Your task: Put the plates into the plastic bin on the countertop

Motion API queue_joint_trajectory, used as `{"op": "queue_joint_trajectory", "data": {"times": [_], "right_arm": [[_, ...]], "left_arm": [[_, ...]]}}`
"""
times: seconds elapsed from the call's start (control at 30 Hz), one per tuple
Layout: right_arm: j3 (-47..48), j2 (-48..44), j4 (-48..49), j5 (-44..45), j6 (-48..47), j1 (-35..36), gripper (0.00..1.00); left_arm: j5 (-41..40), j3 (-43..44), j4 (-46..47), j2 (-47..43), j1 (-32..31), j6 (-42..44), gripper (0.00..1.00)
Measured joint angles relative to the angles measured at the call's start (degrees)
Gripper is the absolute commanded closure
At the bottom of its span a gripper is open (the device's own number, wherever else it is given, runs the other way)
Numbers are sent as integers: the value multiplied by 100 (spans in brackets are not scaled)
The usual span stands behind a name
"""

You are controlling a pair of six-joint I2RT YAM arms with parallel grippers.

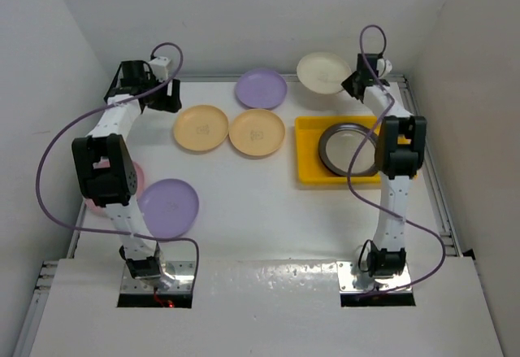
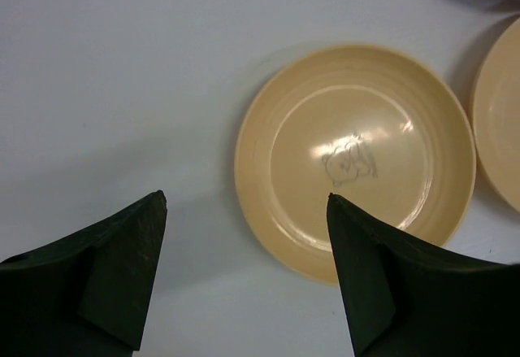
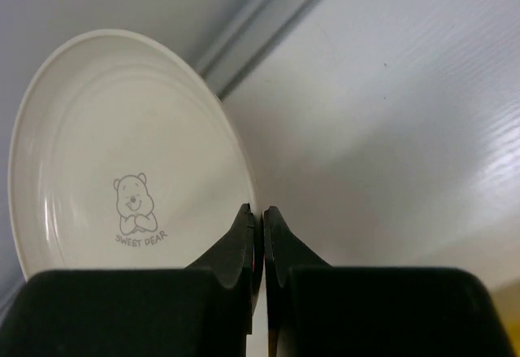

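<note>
My right gripper [image 1: 351, 80] is shut on the rim of the cream plate [image 1: 323, 72] and holds it tilted near the back wall, behind the yellow plastic bin [image 1: 309, 150]. In the right wrist view the gripper [image 3: 255, 211] pinches the edge of the cream plate [image 3: 122, 154]. A dark-rimmed plate [image 1: 349, 147] lies in the bin. My left gripper [image 1: 166, 97] is open and empty at the back left, beside a pale orange plate [image 1: 201, 128]. In the left wrist view the gripper [image 2: 246, 202] is just short of that plate [image 2: 357, 158].
A second pale orange plate [image 1: 257, 132] lies next to the first. One lilac plate [image 1: 262, 89] lies at the back, another [image 1: 169, 207] at the front left. A pink plate [image 1: 134, 180] shows partly under the left arm. White walls enclose the countertop [image 1: 244, 202].
</note>
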Motion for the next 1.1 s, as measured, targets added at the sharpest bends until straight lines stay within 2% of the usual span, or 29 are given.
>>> {"op": "queue_joint_trajectory", "data": {"times": [0.2, 0.3, 0.4, 0.5, 0.63, 0.9, 0.97, 1.0, 1.07, 1.1], "right_arm": [[-1292, -2481, -31, -474, -608, -310, 100], [-2520, -3910, -24, -614, -909, -529, 100], [-3757, -4859, -227, -706, -1126, -748, 100], [-4717, -5099, -525, -848, -1316, -905, 100], [-5598, -5119, -946, -1073, -1495, -1130, 100], [-6334, -5331, -763, -1150, -1777, -1285, 99], [-6347, -5298, -667, -1150, -1849, -1283, 94], [-6343, -5257, -627, -1143, -1888, -1283, 83], [-6290, -5132, -599, -1145, -1976, -1283, 72], [-6249, -5051, -619, -1147, -2015, -1276, 63]], "left_arm": [[238, 1644, -212, 1054, -426, -92, 22], [282, 2529, -262, 1681, -765, -332, 22], [341, 3348, -208, 2337, -1086, -640, 24], [439, 3882, -107, 2905, -1397, -955, 24], [439, 4006, 192, 3370, -1696, -1338, 24], [247, 4013, 785, 4002, -2024, -2092, 22], [66, 4019, 896, 4111, -2061, -2229, 22], [-74, 4041, 951, 4164, -2070, -2275, 23], [-339, 4076, 1032, 4260, -2087, -2371, 23], [-457, 4098, 1086, 4295, -2096, -2393, 27]]}}
